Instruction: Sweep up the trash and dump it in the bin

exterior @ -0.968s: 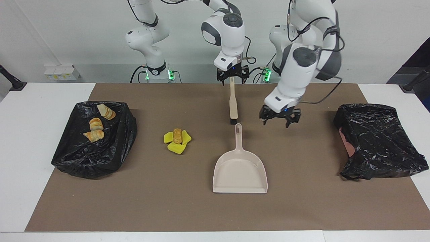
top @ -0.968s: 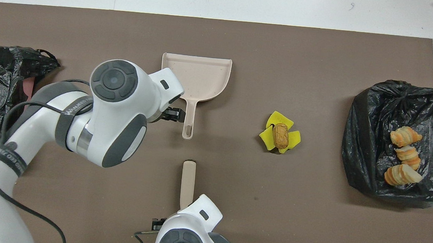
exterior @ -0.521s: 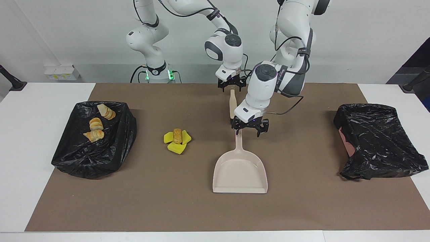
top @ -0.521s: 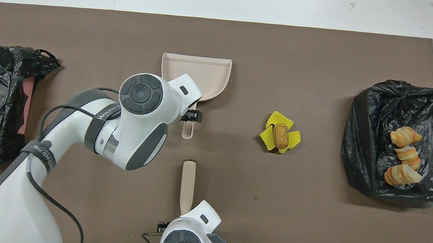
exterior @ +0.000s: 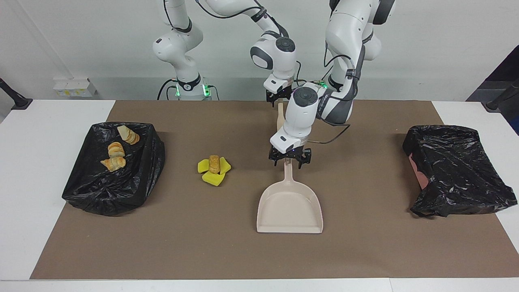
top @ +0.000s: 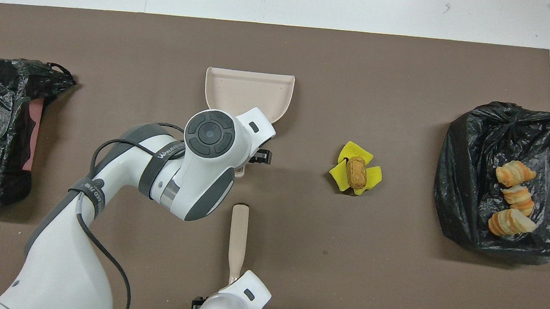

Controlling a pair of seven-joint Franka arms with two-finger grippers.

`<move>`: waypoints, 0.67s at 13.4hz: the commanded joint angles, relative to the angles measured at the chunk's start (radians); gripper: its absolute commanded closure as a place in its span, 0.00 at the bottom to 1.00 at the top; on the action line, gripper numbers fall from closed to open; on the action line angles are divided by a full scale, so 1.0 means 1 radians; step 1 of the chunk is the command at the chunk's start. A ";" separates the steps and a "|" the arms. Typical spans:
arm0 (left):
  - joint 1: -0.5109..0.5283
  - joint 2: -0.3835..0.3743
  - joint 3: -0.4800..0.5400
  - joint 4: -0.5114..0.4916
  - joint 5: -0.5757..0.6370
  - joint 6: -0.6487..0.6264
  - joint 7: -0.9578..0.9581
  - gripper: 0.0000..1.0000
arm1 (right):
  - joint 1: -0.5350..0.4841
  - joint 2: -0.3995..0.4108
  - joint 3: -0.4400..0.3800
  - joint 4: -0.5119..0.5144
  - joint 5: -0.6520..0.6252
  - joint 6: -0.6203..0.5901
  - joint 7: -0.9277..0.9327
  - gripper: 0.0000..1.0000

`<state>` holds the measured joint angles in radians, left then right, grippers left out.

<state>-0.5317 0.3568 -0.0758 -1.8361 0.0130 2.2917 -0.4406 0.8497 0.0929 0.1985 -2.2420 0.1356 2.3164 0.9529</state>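
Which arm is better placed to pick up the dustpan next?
Left. The left gripper hangs over the dustpan handle's end, fingers open. The right gripper is over the brush handle.

One camera sits high across the table, facing the robots, whose bases stand at the top centre of its frame. The other hangs above the robots' end, looking steeply down and forward, arms entering from the bottom edge. Both take in most of the brown mat (exterior: 365, 251) (top: 410, 62), seen half a turn apart.
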 commanded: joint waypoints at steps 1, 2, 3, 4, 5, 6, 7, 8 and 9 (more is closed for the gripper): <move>-0.014 -0.001 0.019 0.009 0.021 -0.009 -0.017 0.47 | -0.005 -0.025 -0.002 -0.021 0.019 -0.012 0.003 0.51; -0.011 -0.002 0.018 0.012 0.022 -0.009 -0.017 0.61 | -0.008 -0.024 -0.002 -0.019 0.019 -0.012 0.000 0.54; -0.007 -0.004 0.019 0.014 0.022 -0.009 -0.013 0.64 | -0.009 -0.024 -0.002 -0.018 0.018 -0.012 0.000 0.58; -0.001 -0.010 0.019 0.014 0.022 -0.012 -0.009 0.83 | -0.011 -0.024 -0.004 -0.016 0.016 -0.012 -0.005 0.73; 0.004 -0.015 0.021 0.015 0.022 -0.017 -0.007 1.00 | -0.014 -0.027 -0.005 -0.014 0.016 -0.014 -0.022 1.00; 0.005 -0.021 0.024 0.015 0.024 -0.018 -0.006 1.00 | -0.017 -0.028 -0.007 -0.011 0.015 -0.014 -0.032 1.00; 0.013 -0.036 0.027 0.015 0.024 -0.018 -0.006 1.00 | -0.038 -0.025 -0.007 -0.007 0.013 -0.014 -0.055 1.00; 0.037 -0.053 0.030 0.014 0.025 -0.034 0.003 1.00 | -0.050 -0.024 -0.005 -0.007 0.013 -0.014 -0.077 1.00; 0.045 -0.077 0.030 0.015 0.047 -0.069 0.061 1.00 | -0.052 -0.025 -0.007 -0.007 0.013 -0.015 -0.080 1.00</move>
<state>-0.5125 0.3359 -0.0466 -1.8181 0.0228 2.2799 -0.4271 0.8198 0.0865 0.1909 -2.2425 0.1355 2.3158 0.9179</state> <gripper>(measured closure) 0.692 0.899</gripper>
